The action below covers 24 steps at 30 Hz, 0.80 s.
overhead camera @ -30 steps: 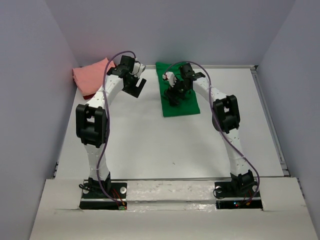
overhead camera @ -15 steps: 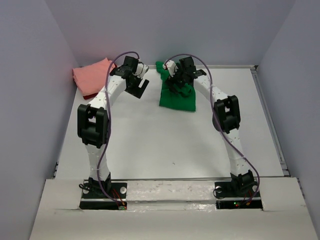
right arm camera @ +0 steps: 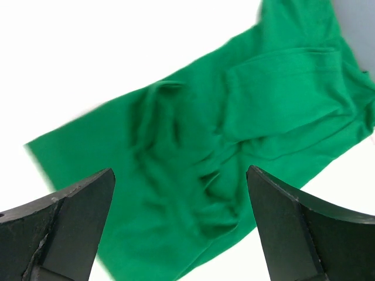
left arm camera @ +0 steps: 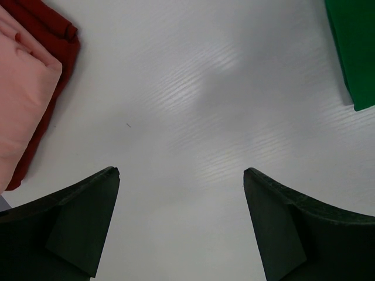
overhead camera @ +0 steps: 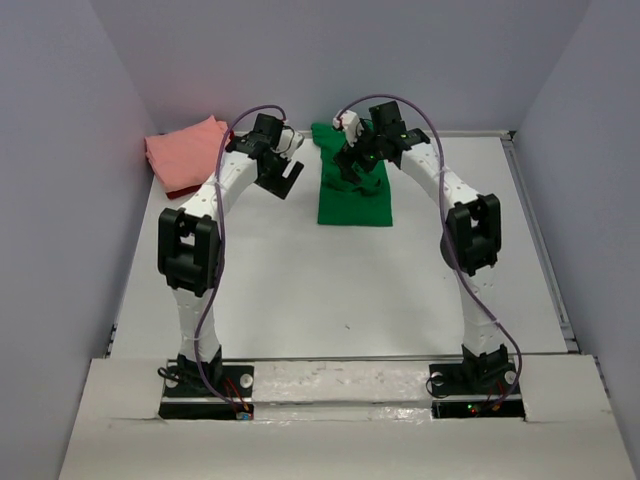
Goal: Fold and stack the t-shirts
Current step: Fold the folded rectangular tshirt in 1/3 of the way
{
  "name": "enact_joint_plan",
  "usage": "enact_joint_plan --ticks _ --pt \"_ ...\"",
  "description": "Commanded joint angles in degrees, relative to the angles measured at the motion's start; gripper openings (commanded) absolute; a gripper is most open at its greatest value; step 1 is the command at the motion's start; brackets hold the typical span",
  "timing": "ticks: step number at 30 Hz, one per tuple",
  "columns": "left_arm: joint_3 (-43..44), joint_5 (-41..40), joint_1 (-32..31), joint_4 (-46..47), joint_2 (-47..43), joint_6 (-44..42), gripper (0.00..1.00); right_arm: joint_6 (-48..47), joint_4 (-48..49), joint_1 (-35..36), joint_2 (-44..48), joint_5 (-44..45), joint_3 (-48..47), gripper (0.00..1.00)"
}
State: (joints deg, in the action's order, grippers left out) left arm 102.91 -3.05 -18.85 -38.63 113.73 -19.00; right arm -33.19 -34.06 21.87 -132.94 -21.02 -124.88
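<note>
While both arms stretch out toward the back wall, the white desk (overhead camera: 300, 290) carries all three garments on its far half. The left arm (overhead camera: 188, 250) rises from its base at the near edge and bends inward. The right arm (overhead camera: 470, 235) mirrors it on the other side.

The green t-shirt (overhead camera: 355, 205) lies at the far middle of the desk as a rough rectangle. Its near edge is flat, and its far end is rumpled into creases and overlapping flaps. Well apart from it, in the far left corner, the salmon pink t-shirt (overhead camera: 182, 150) sits folded on top of the dark red t-shirt (left arm camera: 50, 23). The dark red one shows only as a narrow strip along the pink one's near and right edges.

The right end effector (right arm camera: 180, 171) hangs over the wrinkled part of the green t-shirt. Its jaws are spread wide and nothing is caught between them. Its tips do not touch the cloth.

The left end effector (left arm camera: 181, 171) hovers over bare desk between the pink-and-red stack and the green t-shirt. It is likewise spread wide and holds nothing. From its wrist camera the stack shows at the left edge and a corner of green at the right.
</note>
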Motion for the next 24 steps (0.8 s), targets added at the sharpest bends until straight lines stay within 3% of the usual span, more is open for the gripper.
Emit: enact_joint_plan --ticks 1,8,14,19,24 --pt "3.43 -0.03 -1.01 -1.62 0.52 -0.68 0.99 3.57 -5.05 -0.60 11.11 -7.64 3.49 1.00" --pt "3.26 2.52 -3.91 -1.62 0.09 -0.24 0.99 6.91 -8.03 -1.74 15.78 -4.82 10.52 1.00" --pt "2.91 9.02 -5.41 -2.06 -0.79 -0.33 0.99 10.51 -9.61 -4.64 15.96 -10.88 16.07 1.00" --pt "1.50 11.57 -5.49 -1.80 -0.97 -0.33 0.99 12.89 -12.42 -7.45 11.58 -19.74 13.28 1.00" --pt "1.85 12.45 -5.49 -1.89 -0.62 0.02 0.99 12.97 -15.07 -8.07 5.43 -23.19 8.78 0.99"
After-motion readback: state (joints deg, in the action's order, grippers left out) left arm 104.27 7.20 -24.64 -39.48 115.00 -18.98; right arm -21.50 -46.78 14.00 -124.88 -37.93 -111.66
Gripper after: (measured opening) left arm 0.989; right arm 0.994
